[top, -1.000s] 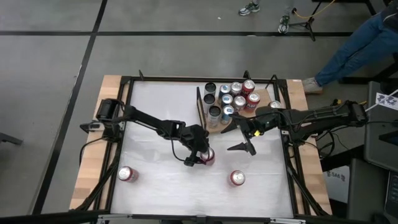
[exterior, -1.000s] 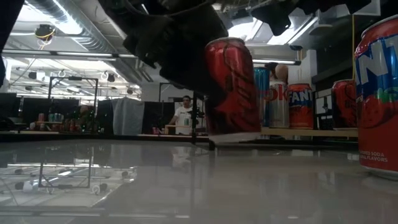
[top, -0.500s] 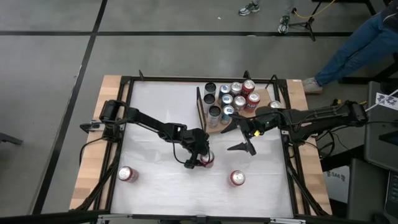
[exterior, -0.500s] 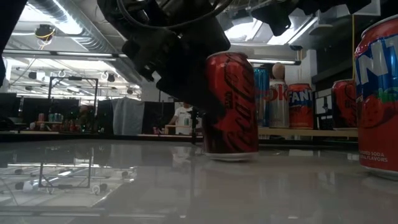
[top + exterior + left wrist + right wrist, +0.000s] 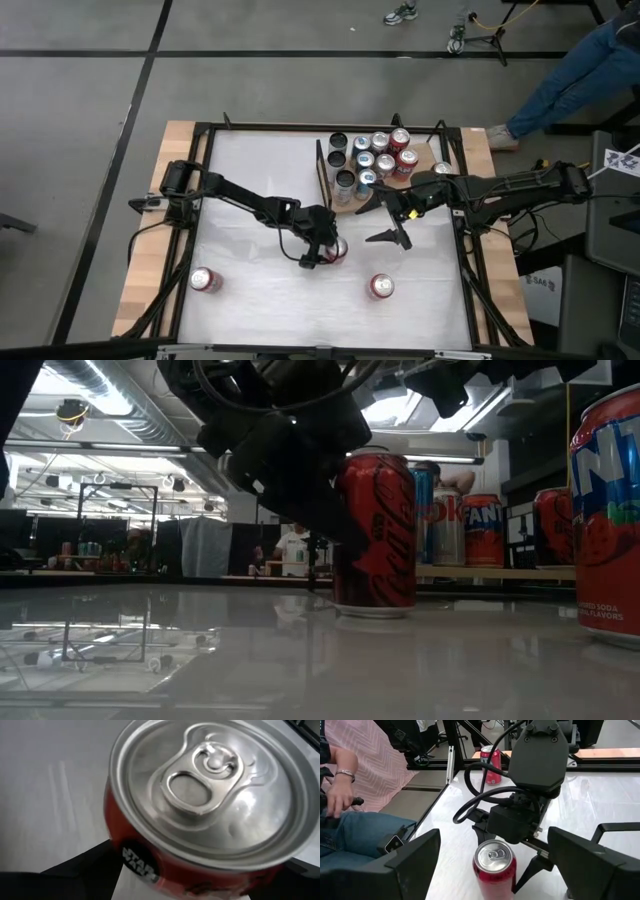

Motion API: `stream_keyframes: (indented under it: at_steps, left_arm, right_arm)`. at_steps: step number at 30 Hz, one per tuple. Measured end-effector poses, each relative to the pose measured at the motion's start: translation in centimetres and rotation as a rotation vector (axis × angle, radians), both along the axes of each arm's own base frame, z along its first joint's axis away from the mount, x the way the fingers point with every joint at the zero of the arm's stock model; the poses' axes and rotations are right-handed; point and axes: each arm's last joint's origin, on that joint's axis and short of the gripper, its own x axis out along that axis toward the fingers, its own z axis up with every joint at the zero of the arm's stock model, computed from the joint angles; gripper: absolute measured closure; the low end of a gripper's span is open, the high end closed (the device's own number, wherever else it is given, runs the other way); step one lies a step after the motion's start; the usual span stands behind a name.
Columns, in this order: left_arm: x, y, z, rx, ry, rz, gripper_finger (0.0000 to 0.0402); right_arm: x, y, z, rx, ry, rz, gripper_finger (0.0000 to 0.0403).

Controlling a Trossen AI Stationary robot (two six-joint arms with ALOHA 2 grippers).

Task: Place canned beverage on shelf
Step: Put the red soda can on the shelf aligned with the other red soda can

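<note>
Can (image 5: 375,530) now down on white tabletop (image 5: 260,290); person (image 5: 294,547), prob. standing, behind.

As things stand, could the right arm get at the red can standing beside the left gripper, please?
Probably yes. The right gripper hangs open near the red can, with bare table between them. But the left gripper is at the can's far side, so the arms might crowd each other.

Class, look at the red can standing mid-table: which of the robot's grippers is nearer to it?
The left. The left gripper sits right at the red can, fingers either side. The right gripper hangs open farther off, toward the shelf.
</note>
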Motion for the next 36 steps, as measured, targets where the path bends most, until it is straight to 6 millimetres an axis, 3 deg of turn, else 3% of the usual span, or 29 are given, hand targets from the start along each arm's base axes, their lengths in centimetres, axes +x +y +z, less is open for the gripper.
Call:
stream_keyframes:
  at_steps: [10, 18, 26, 36]
  left_arm:
    - [0.0, 0.0, 0.3, -0.013, -0.002, 0.017, 0.0060]
    - [-0.5, 0.0, 2.1, -0.018, -0.031, 0.021, 0.0060]
    - [-1.9, 0.2, 4.7, -0.021, -0.007, 0.029, 0.0059]
    - [-5.3, 0.9, 9.1, 0.025, 0.044, 0.147, 0.0059]
  right_arm:
    - [0.0, 0.0, 0.0, 0.000, 0.000, 0.000, 0.0047]
    - [0.0, 0.0, 0.1, 0.001, -0.007, 0.002, 0.0047]
    - [0.1, 0.1, 0.2, 0.005, -0.022, 0.010, 0.0047]
    - [0.2, 1.3, 2.1, 0.009, -0.181, 0.048, 0.0047]
